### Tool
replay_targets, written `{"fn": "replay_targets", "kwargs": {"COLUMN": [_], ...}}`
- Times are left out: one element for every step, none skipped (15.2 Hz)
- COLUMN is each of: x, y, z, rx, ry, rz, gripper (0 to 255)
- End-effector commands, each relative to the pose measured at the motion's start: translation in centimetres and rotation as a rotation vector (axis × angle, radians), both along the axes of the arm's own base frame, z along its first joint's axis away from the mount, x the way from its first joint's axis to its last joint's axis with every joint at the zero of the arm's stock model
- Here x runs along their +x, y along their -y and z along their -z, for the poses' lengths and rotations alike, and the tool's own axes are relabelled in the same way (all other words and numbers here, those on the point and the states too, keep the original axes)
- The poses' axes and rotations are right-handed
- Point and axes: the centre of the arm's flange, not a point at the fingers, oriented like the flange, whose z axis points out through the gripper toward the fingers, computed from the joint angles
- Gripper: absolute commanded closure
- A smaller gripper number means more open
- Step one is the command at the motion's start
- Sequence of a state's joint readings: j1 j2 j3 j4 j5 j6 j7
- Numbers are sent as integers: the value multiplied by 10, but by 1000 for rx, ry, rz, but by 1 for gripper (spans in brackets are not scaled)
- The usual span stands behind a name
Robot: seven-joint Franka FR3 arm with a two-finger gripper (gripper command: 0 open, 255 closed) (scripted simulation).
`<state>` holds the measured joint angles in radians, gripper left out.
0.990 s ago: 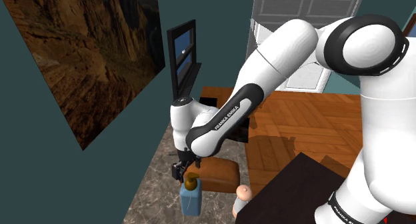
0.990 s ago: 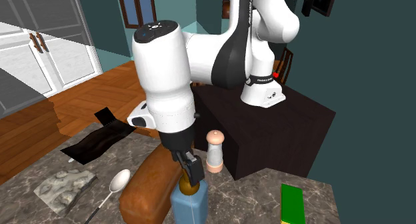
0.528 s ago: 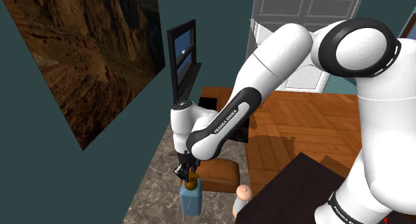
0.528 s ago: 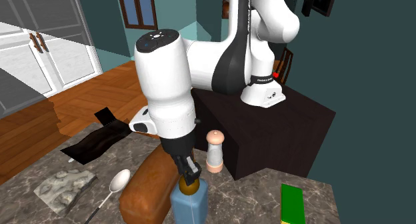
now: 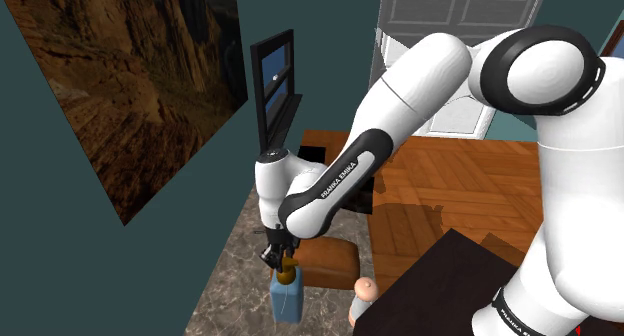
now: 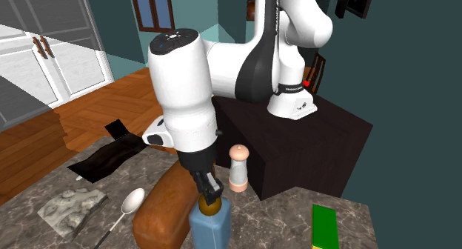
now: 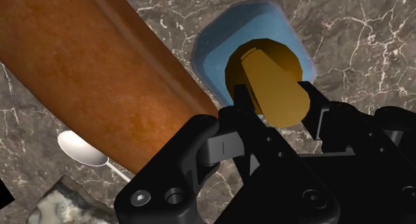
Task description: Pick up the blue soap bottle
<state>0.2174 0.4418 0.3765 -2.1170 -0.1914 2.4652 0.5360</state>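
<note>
The soap bottle (image 6: 209, 229) has a light blue, squarish body and a golden-brown pump top (image 6: 211, 207). It stands upright on the marble counter, close beside a brown loaf. My gripper (image 6: 210, 193) comes straight down onto it. In the wrist view the two black fingers (image 7: 237, 108) clasp the golden pump top (image 7: 267, 83) from both sides, with the blue body (image 7: 217, 53) below. In the shoulder view the bottle (image 5: 287, 300) stands at the bottom edge under my gripper (image 5: 283, 261).
A long brown loaf (image 6: 166, 203) lies against the bottle. A spoon (image 6: 132, 201), a grey mottled slab (image 6: 72, 207) and a black cloth (image 6: 111, 155) lie beyond the loaf. A pale shaker (image 6: 238, 167) stands by the black stand (image 6: 311, 144). A green book (image 6: 324, 227) lies nearby.
The fingers stood open above the pump top a second ago; the hand dropped slightly and they closed on it. The hand has risen slightly in the last half second.
</note>
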Motion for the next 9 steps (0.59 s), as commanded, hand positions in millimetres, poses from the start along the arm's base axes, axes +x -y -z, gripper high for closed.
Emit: {"fn": "replay_targets", "kwargs": {"x": [-1,-1,-1,-1,-1,-1,-1,-1,-1], "y": [1,1,1,1,1,1,1,1,1], "z": [-10,-15,-20,-25,-31,-36,-41,-47,-52], "rx": [0,0,0,0,0,0,0,0,0], "ry": [0,0,0,0,0,0,0,0,0], "rz": [0,0,0,0,0,0,0,0,0], "gripper": [255,255,255,255,255,255,255,255,255]}}
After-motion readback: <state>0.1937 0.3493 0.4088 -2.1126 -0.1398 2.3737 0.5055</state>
